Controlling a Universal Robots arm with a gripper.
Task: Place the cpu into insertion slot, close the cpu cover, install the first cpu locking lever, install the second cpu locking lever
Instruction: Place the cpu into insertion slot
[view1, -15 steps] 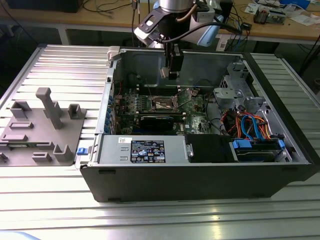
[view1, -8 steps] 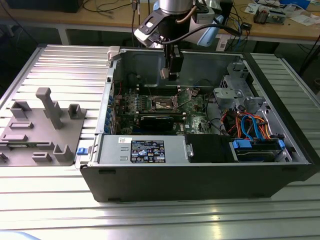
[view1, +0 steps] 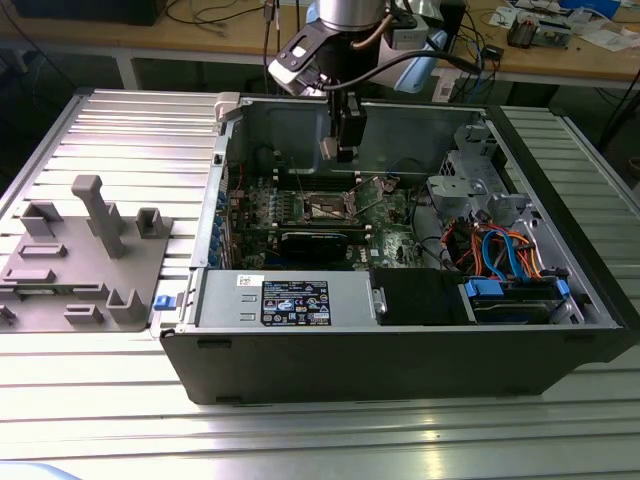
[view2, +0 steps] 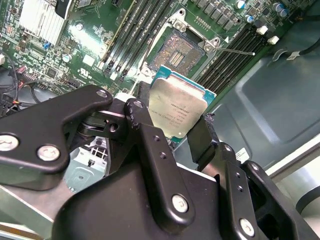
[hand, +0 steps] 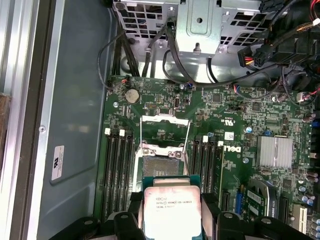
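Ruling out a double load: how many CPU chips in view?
1. The flat square silver-topped cpu is clamped between the black fingers, not yet seated; the brownish-gold square insertion slot lies empty. None seems hidden.

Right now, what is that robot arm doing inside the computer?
The arm's gripper is pinching the cpu, a flat silver chip, between its fingers. It holds the chip in the air above the insertion slot on the green board inside the open computer case. The cpu cover is flipped back, so the slot is uncovered. The chip is not in the slot yet.
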